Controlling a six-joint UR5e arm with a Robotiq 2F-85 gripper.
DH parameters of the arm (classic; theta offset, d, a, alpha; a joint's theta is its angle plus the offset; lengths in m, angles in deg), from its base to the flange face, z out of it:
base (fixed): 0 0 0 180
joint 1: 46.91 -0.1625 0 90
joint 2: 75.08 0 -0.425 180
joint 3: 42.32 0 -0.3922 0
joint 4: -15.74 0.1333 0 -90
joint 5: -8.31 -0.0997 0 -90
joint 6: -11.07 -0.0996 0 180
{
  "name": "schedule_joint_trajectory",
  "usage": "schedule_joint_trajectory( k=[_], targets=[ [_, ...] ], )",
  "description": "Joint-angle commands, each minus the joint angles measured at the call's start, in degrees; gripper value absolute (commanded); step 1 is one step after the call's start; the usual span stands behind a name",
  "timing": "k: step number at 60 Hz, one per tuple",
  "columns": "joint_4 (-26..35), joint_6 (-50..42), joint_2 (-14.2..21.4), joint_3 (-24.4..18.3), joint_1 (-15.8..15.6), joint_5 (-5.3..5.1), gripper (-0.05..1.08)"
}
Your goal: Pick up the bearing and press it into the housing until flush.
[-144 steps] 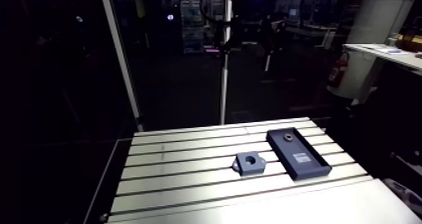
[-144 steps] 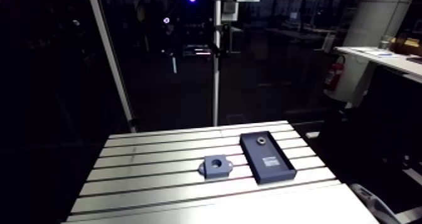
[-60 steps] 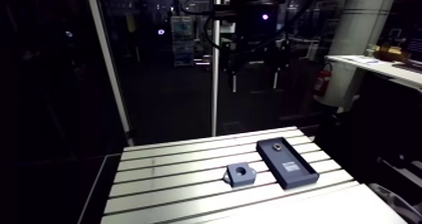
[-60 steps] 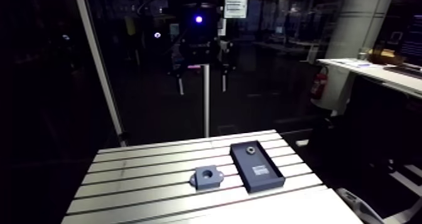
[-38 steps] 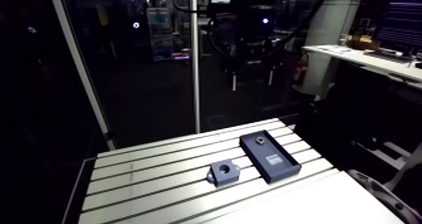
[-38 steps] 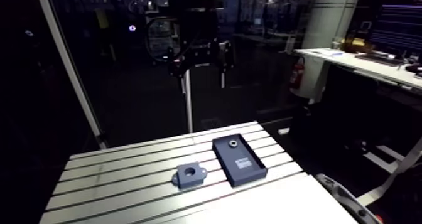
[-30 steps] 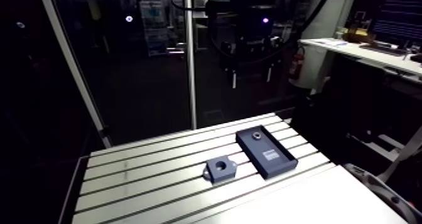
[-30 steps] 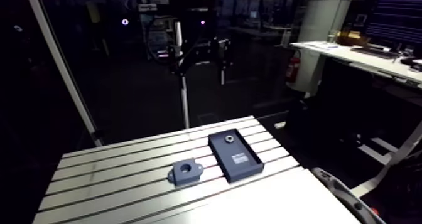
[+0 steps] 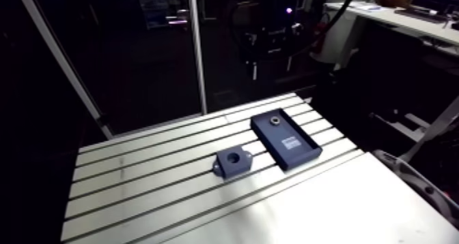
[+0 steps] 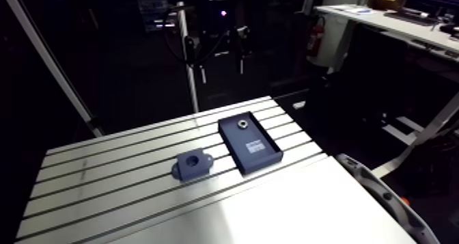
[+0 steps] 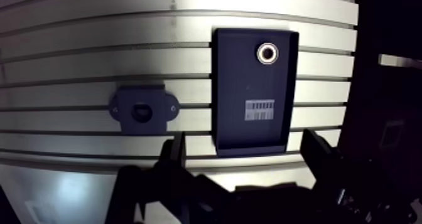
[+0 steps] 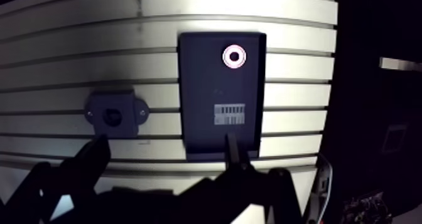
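A small metal bearing [image 11: 268, 53] lies in the far end of a dark rectangular tray [image 11: 251, 82] on the slotted table. Beside the tray sits the dark housing [image 11: 143, 110], a flanged block with a round bore facing up. In the arm view the housing [image 9: 232, 162] is left of the tray [image 9: 295, 151], and the bearing [image 9: 274, 119] is at the tray's far end. My gripper [image 11: 245, 154] hangs high over the table, open, with nothing held. In the wrist view the tray's near end lies between the fingers. In the arm view the gripper [image 10: 222, 65] shows above the table's far edge.
The slotted aluminium table [image 9: 136, 185] ends in a smooth pale plate [image 9: 328, 206] at the near side. A thin upright pole [image 9: 198, 62] and a slanted frame bar [image 9: 61, 62] stand behind the far edge.
The arm view has swung and tilted down with the arm. The gripper is still in view above the table's far edge. Housing, tray and bearing lie where they were.
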Motion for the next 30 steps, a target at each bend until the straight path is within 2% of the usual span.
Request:
schedule_joint_trajectory(
  k=[1, 9, 14, 20, 23, 30],
  targets=[
    [-2.25, 0.32, -3.94, -0.5, 1.43, -0.02, 0.01],
    [-4.79, 1.99, -5.68, -0.59, 2.03, -0.02, 0.01],
    [-6.85, 3.86, -7.62, -0.92, 2.75, -0.54, 0.01],
    [-6.99, 3.98, -8.55, -1.12, 3.66, -0.71, 0.01],
    [-7.0, 3.99, -9.16, -1.53, 4.02, -1.28, 0.01],
    [-7.08, 4.0, -9.87, -1.96, 4.29, -1.67, 0.01]
  ],
)
